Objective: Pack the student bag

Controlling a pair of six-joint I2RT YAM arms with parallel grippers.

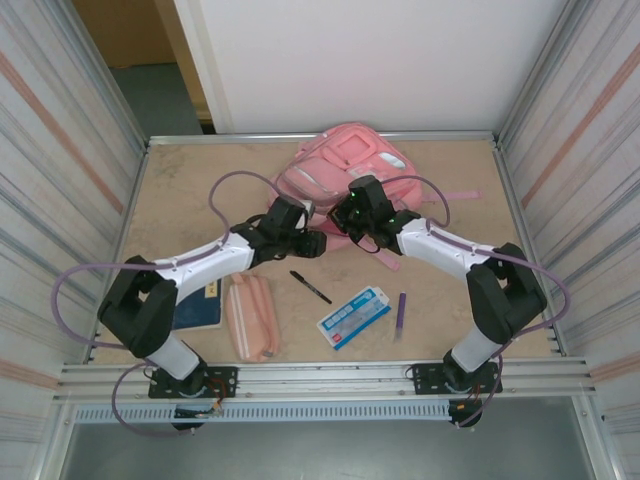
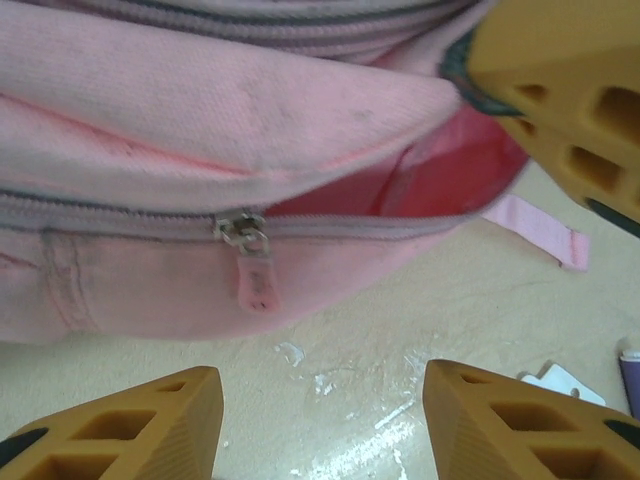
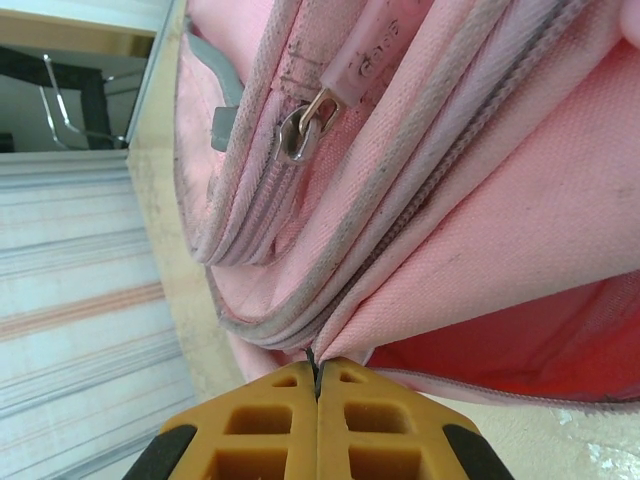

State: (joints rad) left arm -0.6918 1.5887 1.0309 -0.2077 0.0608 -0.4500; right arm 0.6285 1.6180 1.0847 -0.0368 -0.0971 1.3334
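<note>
Both my jaws at bag (image 1: 340, 160) | right jaws closed on flap (image 3: 480, 250), to hold opening (image 2: 430, 180) wide | left jaws spread apart, empty, facing zip pull (image 2: 255, 280)

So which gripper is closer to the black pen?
Left. The left gripper is open just beyond the pen, facing the bag. The right gripper is farther back, pinched shut on the bag's edge.

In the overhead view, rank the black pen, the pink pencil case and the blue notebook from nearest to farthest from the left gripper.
1. Black pen, just on the near side of the left gripper.
2. Pink pencil case, by the near edge, to the pen's left.
3. Blue notebook, farthest left, partly under the left arm.
</note>
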